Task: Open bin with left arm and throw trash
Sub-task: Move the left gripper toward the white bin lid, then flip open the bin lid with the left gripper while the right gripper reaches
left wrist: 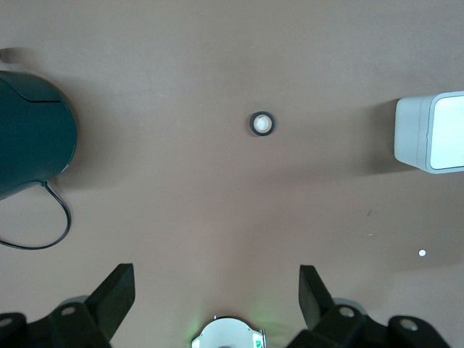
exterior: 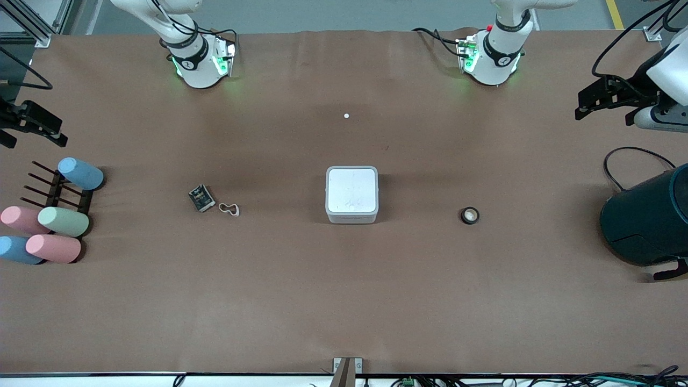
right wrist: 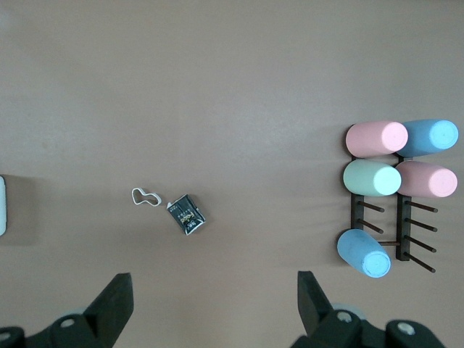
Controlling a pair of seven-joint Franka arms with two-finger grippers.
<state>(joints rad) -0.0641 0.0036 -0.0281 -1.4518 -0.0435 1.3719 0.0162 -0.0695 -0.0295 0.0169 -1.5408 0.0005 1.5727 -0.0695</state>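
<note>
The bin (exterior: pixel 352 194), a small white box with its lid down flat, stands mid-table; it also shows in the left wrist view (left wrist: pixel 431 134). The trash lies loose on the table. A black packet (exterior: pixel 201 198) (right wrist: pixel 185 215) and a white loop (exterior: pixel 229 209) (right wrist: pixel 146 197) lie toward the right arm's end. A black roll (exterior: pixel 470 215) (left wrist: pixel 262 124) lies toward the left arm's end. My left gripper (left wrist: pixel 215 279) hangs open, high over the left arm's end. My right gripper (right wrist: pixel 214 283) hangs open, high over the right arm's end. Both are empty.
A large dark teal cylinder (exterior: pixel 647 220) with a black cable sits at the left arm's end. A black rack (exterior: pixel 54 188) with several pastel cups sits at the right arm's end. A tiny white dot (exterior: pixel 346 115) lies between the bin and the bases.
</note>
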